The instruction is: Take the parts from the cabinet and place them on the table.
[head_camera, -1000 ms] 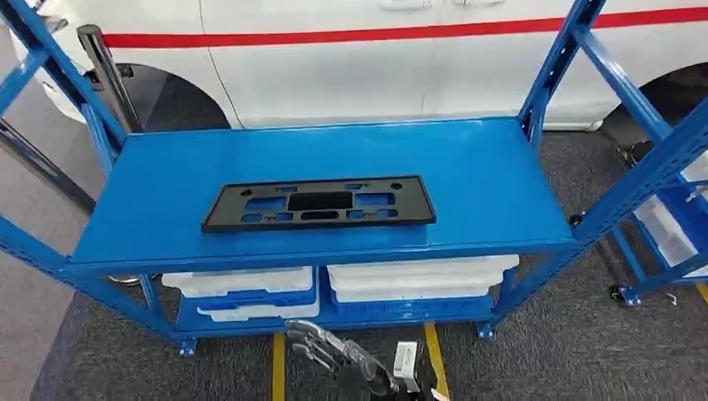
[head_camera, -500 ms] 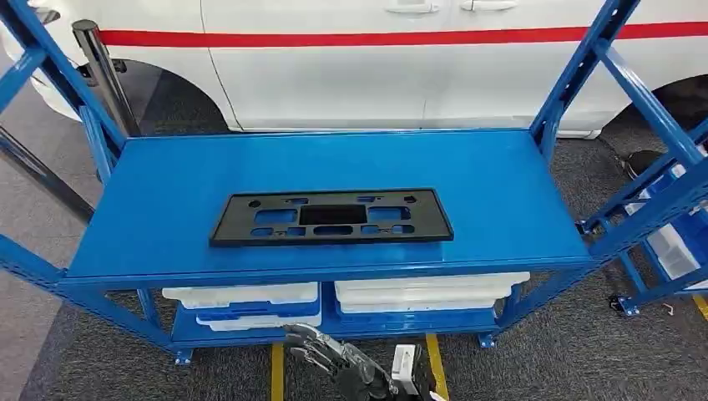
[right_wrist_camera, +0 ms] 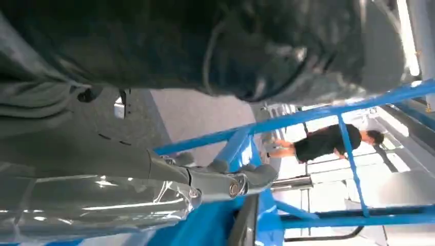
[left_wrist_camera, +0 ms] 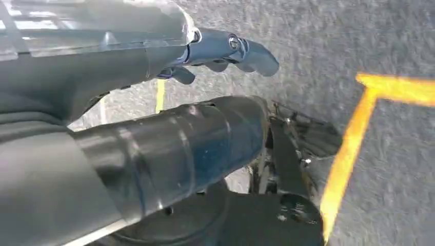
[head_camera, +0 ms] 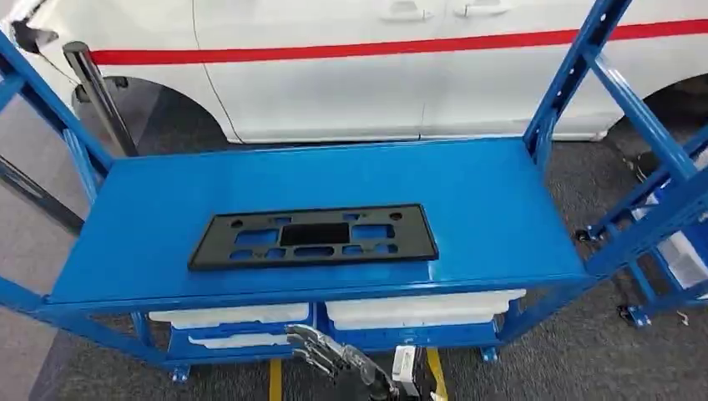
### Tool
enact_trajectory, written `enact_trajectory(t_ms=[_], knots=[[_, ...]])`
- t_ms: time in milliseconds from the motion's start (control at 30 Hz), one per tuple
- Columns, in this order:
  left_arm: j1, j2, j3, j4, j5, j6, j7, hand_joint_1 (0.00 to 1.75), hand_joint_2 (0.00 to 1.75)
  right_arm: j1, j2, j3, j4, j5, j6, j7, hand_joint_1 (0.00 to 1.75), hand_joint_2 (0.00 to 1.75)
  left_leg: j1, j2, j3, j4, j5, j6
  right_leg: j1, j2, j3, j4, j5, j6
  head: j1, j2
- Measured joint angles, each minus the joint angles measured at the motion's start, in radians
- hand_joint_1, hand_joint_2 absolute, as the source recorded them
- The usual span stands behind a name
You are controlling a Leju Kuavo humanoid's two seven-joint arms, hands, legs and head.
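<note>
- Head view: black plate lies flat on the top shelf of the blue rack, near that shelf's front edge and a little toward my left. It is a long rectangular panel with cut-out slots and small holes. White trays sit on the rack's lower shelf, and a white car is parked behind the rack.
- Head view: one hand shows low down, below the rack's front edge and well apart from the plate. Its fingers look loosely curled with nothing in them; I cannot tell which arm it belongs to.
- Left wrist view: my left hand hangs over grey floor with a yellow line, away from the rack. Fingers are gently bent and apart, holding nothing.
- Right wrist view: my right hand is close to a blue rack beam. The fingers seem extended and hold nothing, though how far they spread I cannot tell. A person in dark clothes stands beyond the rack.
- Handling, my judgement: the plate looks like thin moulded plastic, light and stiff but prone to flex along its length, with a smooth surface that may slide on the painted shelf. I would take it at both short ends, or hook fingers through a slot, since it lies flush with the shelf.
</note>
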Motion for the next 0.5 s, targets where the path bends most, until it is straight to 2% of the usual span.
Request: enact_trajectory(t_ms=[33, 67, 100, 133, 167, 200, 233, 267, 300, 333, 367, 400, 433, 467, 500], knots=[[0.003, 0.0, 0.0, 0.0, 0.0, 0.0, 0.0, 0.0, 0.0, 0.002, 0.0, 0.0, 0.001, 0.0, 0.0, 0.0, 0.0, 0.0, 0.0, 0.0, -0.053, 0.069, -0.01, -0.002, 0.001, 0.0, 0.013, 0.0, -0.013, 0.0, -0.002, 0.0], [0.006, 0.0, 0.0, 0.0, 0.0, 0.0, 0.0, 0.0, 0.0, 0.003, 0.0, 0.0, 0.001, 0.0, 0.0, 0.0, 0.0, 0.0, 0.0, 0.0, -0.093, 0.102, 0.004, -0.002, 0.002, 0.003, 0.027, 0.0, -0.026, -0.001, 0.0, 0.0], [0.011, 0.0, 0.0, 0.001, 0.0, 0.0, 0.001, 0.0, 0.0, 0.003, 0.0, 0.001, 0.001, 0.0, 0.0, 0.0, 0.0, 0.0, 0.0, 0.0, -0.111, 0.081, 0.051, -0.001, 0.003, 0.006, 0.047, -0.001, -0.042, 0.0, -0.001, 0.0], [0.013, 0.0, 0.0, 0.001, 0.0, 0.0, 0.001, 0.0, 0.0, 0.003, 0.0, 0.001, 0.001, 0.0, 0.0, 0.0, 0.0, 0.0, 0.0, 0.0, -0.105, 0.021, 0.116, 0.002, 0.003, 0.009, 0.069, -0.002, -0.058, 0.003, -0.001, 0.0], [0.015, 0.0, 0.0, 0.001, 0.0, 0.0, 0.001, 0.0, 0.0, 0.003, 0.0, 0.001, 0.001, 0.0, 0.0, 0.0, 0.0, 0.0, 0.0, 0.0, -0.084, -0.072, 0.195, 0.007, 0.005, 0.011, 0.094, -0.003, -0.077, 0.005, -0.001, 0.0], [0.018, 0.0, 0.0, 0.002, 0.0, 0.0, 0.001, 0.0, 0.0, 0.004, 0.0, 0.001, 0.001, 0.0, 0.0, 0.0, 0.0, 0.0, -0.001, 0.0, -0.067, -0.161, 0.254, 0.016, 0.006, 0.011, 0.116, -0.006, -0.098, 0.007, -0.002, 0.0], [0.019, 0.0, 0.0, 0.002, 0.0, 0.0, 0.002, 0.0, 0.0, 0.004, -0.001, 0.002, 0.003, 0.0, 0.0, 0.001, 0.0, 0.0, -0.008, -0.002, -0.053, -0.125, 0.226, 0.021, 0.007, 0.011, 0.123, -0.017, -0.11, 0.014, 0.002, 0.0], [0.019, 0.0, 0.0, 0.002, 0.0, 0.0, 0.001, 0.0, 0.0, 0.005, -0.002, 0.003, 0.003, 0.0, 0.0, 0.001, 0.0, 0.0, -0.012, 0.0, -0.037, -0.155, 0.212, 0.027, 0.004, 0.014, 0.137, -0.019, -0.12, 0.025, 0.0, 0.0], [0.016, 0.001, 0.0, 0.002, 0.0, 0.0, 0.0, 0.0, 0.0, 0.003, -0.002, 0.003, 0.002, 0.0, 0.0, 0.001, 0.0, 0.0, -0.02, 0.001, -0.022, -0.164, 0.182, 0.035, -0.001, 0.013, 0.147, -0.026, -0.125, 0.033, 0.002, 0.0], [0.013, 0.002, 0.0, 0.002, 0.0, 0.0, 0.002, 0.0, 0.0, 0.003, -0.002, 0.004, 0.002, 0.0, 0.0, 0.001, 0.0, 0.0, -0.021, 0.001, -0.01, -0.166, 0.176, 0.042, 0.0, 0.012, 0.159, -0.029, -0.116, 0.039, 0.0, 0.0], [0.013, 0.003, 0.0, 0.002, 0.0, 0.0, 0.0, 0.0, 0.0, 0.0, -0.002, 0.004, 0.0, 0.0, 0.0, 0.0, 0.0, 0.0, -0.021, -0.001, 0.006, -0.179, 0.17, 0.048, 0.0, 0.013, 0.138, 0.016, -0.081, 0.045, 0.0, 0.0], [0.011, 0.004, 0.0, 0.002, 0.0, 0.0, 0.001, 0.0, 0.0, -0.003, -0.002, 0.004, 0.0, 0.0, 0.0, 0.0, 0.0, 0.0, -0.01, 0.001, 0.03, -0.205, 0.164, 0.051, -0.002, 0.012, 0.086, 0.108, -0.034, 0.047, 0.0, 0.0], [0.011, 0.006, 0.0, 0.002, 0.001, 0.0, 0.002, 0.0, 0.0, -0.003, -0.002, 0.004, 0.0, 0.0, 0.0, 0.0, 0.0, 0.0, -0.008, 0.0, 0.05, -0.221, 0.16, 0.055, -0.001, 0.01, 0.026, 0.2, 0.007, 0.05, 0.002, 0.0], [0.008, 0.006, 0.0, 0.002, 0.002, -0.001, 0.002, 0.0, 0.0, -0.002, -0.003, 0.004, 0.0, 0.0, 0.0, 0.0, 0.0, 0.0, -0.006, 0.0, 0.07, -0.235, 0.154, 0.059, -0.002, 0.01, -0.033, 0.27, 0.005, 0.056, 0.001, 0.0], [0.007, 0.006, 0.0, 0.002, 0.002, -0.003, 0.002, 0.0, 0.0, 0.0, -0.004, 0.004, 0.0, 0.0, 0.0, 0.0, 0.0, 0.0, -0.005, 0.0, 0.092, -0.246, 0.144, 0.059, -0.005, 0.009, -0.085, 0.309, -0.038, 0.061, 0.002, 0.0]])
